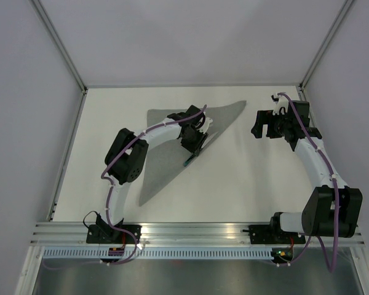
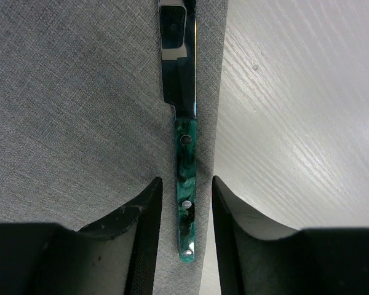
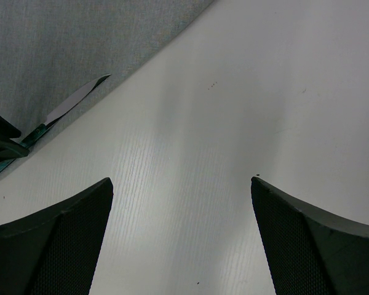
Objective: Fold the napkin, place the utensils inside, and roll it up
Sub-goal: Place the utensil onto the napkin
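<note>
Placing step: left end effector [image 2: 186, 184], jaws apart, is straddling utensil [image 2: 186, 153] at napkin [image 2: 80, 123] edge; right end effector [image 3: 181, 196] is hovering open. Next probably: lift clear, roll.

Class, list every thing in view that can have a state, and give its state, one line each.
napkin: folded to a triangle, flat on the table.
knife: lying on the napkin along its edge, ungripped.
left end effector: open, fingers astride the knife handle.
right end effector: open, empty.
</note>
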`<state>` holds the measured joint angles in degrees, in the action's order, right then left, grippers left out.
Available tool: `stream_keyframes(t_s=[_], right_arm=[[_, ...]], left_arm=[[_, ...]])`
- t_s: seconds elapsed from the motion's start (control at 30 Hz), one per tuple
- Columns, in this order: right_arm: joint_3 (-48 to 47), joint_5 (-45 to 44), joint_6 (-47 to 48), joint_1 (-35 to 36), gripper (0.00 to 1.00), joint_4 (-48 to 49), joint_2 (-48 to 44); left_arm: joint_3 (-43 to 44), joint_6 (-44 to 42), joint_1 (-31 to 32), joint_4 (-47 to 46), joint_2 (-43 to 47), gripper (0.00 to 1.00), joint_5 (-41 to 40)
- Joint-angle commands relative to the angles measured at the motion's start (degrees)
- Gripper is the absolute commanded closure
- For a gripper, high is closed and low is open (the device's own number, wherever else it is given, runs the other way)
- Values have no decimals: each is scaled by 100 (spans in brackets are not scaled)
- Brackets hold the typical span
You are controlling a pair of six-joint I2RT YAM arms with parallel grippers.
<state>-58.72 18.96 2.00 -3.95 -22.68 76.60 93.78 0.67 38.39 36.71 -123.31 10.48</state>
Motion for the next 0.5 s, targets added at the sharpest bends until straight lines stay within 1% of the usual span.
stream_keyframes(t_s=[0.0,0.07,0.27,0.37,0.47], right_arm=[[-8,-121,46,25,2,149,-92],[-8,-103,46,17,2,141,-92],[-8,-86,46,17,2,149,-84],[-8,-51,46,34,2,141,-75],[-17,11,11,96,2,132,-84]], left_arm=[[158,100,28,12,395,57,-64],[272,74,28,20,439,54,-81],[623,100,19,73,658,48,-72],[747,231,19,56,860,46,-116],[826,459,2,56,1264,46,-283]])
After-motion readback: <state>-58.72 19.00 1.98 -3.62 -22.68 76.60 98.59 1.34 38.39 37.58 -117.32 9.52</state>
